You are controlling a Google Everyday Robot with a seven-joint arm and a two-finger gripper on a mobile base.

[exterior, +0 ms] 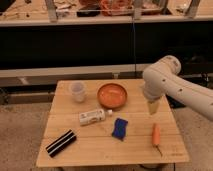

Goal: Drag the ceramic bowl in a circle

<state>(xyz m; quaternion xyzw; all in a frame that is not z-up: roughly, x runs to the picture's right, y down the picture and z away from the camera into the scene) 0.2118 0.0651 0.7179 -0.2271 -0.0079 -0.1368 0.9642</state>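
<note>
The ceramic bowl [112,94], round, shallow and orange, sits at the back middle of the wooden table [80,155]. My gripper [153,108] hangs from the white arm that reaches in from the right. It points down over the table, a short way right of the bowl and apart from it. Its pale fingers stand open with nothing between them.
A small translucent white cup [77,91] stands left of the bowl. In front lie a white bottle [93,117] on its side, a blue sponge [119,128], an orange carrot-like object [156,135] and a black striped bar [61,143]. Dark shelving runs behind the table.
</note>
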